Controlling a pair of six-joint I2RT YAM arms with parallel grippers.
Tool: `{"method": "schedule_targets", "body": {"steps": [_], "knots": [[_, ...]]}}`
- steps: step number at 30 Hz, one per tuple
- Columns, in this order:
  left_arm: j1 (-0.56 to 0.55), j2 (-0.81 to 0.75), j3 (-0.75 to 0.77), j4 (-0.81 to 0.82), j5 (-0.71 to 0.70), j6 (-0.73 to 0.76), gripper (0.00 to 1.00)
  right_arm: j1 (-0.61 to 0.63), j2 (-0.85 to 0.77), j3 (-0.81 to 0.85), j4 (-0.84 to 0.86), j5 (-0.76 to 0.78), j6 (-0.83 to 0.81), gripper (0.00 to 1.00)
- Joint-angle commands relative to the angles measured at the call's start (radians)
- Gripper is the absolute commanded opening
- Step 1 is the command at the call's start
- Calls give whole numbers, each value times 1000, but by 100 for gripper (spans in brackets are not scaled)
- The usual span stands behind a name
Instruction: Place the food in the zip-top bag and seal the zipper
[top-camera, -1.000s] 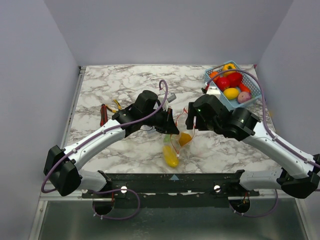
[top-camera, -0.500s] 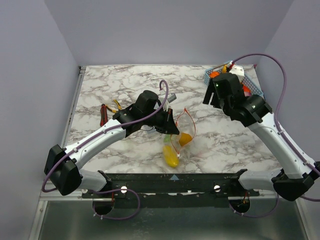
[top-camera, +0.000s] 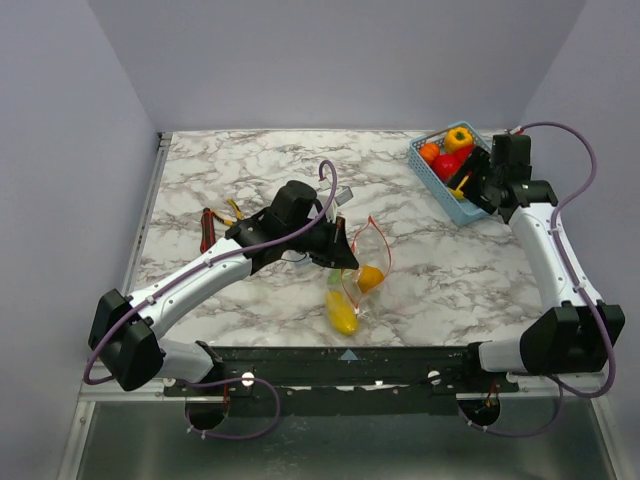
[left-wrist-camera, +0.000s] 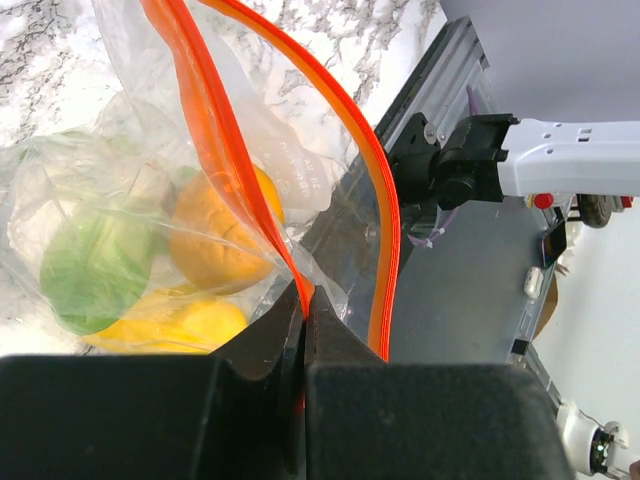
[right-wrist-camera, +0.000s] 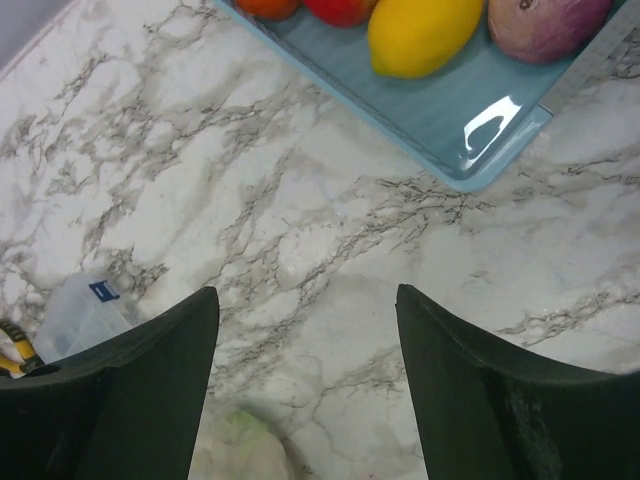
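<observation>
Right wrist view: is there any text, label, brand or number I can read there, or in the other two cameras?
No text is readable in any view.
Blue label on the clear box: the print is too small and blurred to read.
Basket and zip-top bag: no print visible.

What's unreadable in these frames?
- Top view: right hand mostly hidden under its own wrist, as is part of the blue basket.
- Left wrist view: green item in the zip-top bag blurred by plastic; bag's bottom behind the left hand.
- Right wrist view: basket cut by top edge.
- Top view: dark red object at left, too small.
</observation>
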Motion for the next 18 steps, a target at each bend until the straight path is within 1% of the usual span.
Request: {"method": "schedule_targets", "body": {"steps": [1, 4, 11, 14, 15, 18], "knots": [[3, -7, 16, -3, 27, 4, 0, -34, 49, -15, 132, 16, 42, 73], [3, -7, 17, 0, 32, 2, 0, -36, 108, 18, 147, 105, 30, 73], [3, -12, 17, 0, 34, 2, 0, -41, 273, 158, 150, 233, 38, 73], [3, -12, 18, -2, 37, 2, 0, -41, 339, 225, 146, 251, 29, 73], [3, -13, 18, -1, 39, 0, 0, -64, 363, 250, 139, 255, 26, 73], [3, -14, 16, 1, 40, -1, 0, -80, 419, 299, 128, 280, 22, 73]]}}
